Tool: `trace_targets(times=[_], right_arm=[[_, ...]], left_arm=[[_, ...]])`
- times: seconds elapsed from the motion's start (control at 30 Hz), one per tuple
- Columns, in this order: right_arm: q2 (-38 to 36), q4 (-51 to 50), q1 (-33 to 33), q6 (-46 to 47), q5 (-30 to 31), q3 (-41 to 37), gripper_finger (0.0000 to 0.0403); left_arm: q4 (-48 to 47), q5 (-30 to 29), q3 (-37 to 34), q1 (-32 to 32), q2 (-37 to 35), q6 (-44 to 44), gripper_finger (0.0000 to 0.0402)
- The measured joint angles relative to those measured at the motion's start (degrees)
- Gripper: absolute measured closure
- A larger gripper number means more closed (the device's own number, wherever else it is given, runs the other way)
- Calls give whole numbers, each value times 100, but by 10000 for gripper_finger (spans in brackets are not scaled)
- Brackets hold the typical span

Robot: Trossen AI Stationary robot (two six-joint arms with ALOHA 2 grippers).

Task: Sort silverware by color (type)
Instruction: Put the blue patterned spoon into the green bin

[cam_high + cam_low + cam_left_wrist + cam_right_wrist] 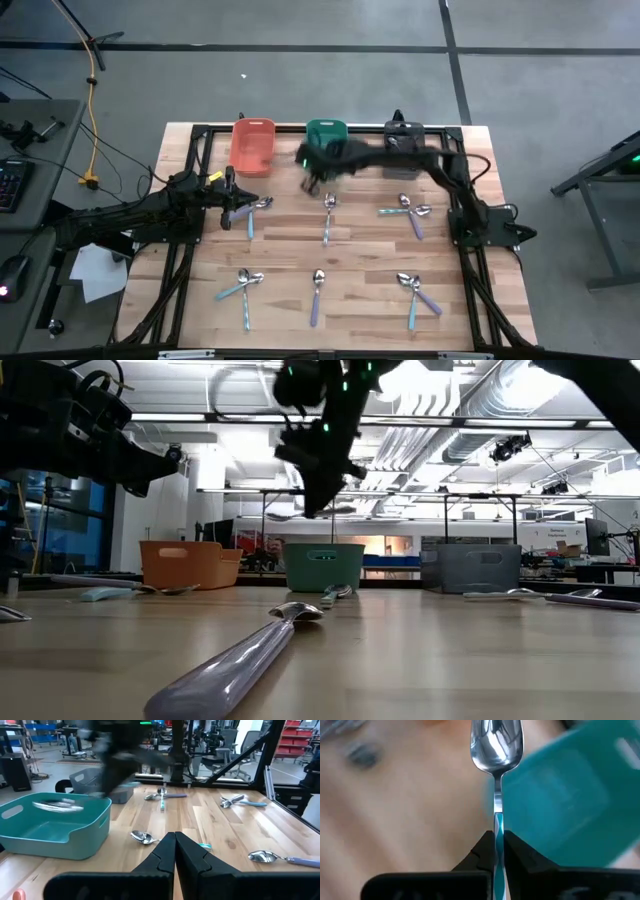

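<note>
Right hand [499, 851] is clamped on the thin teal-green handle of a spoon [497, 750], whose shiny bowl sticks out ahead of the fingers; in the high view this hand [312, 172] is raised off the table, just in front of the teal bin [326, 136] at the middle of the far edge, and the low view shows it [318, 500] hanging well above the wood. Left hand [174, 851] has its fingers pressed together on nothing and sits raised near the left edge [232, 197], beside a small cluster of spoons [254, 209] with light blue and purple handles. Three bins line the far edge: an orange bin [252, 143] toward the left, the teal one in the centre, and a dark grey bin [404, 136] toward the right. On the table [360, 260] the remaining silverware lies singly or in loose groups: a single spoon at the centre, one [410, 212] group toward the right edge, and two more along the near edge, at left [243, 288] and right [416, 292], with a single spoon in the middle. A purple-handled spoon [235, 660] lies closest to the low camera, bowl pointing toward the bins.
</note>
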Motion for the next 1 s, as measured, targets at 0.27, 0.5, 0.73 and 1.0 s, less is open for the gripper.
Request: trace_targets(times=[0.27, 0.5, 0.73, 1.0], right_arm=[[84, 1055, -1188, 504, -714, -401, 399], [81, 1634, -1442, 754, -1115, -957, 399], [81, 1817, -1565, 932, -1117, -1257, 399], [174, 1990, -1694, 997, -1123, -1266, 399]], left_arm=[[28, -9, 0, 0, 0, -5, 401], [15, -9, 0, 0, -1, 37, 401], [35, -9, 0, -4, -2, 31, 401], [35, -9, 0, -2, -2, 39, 401]])
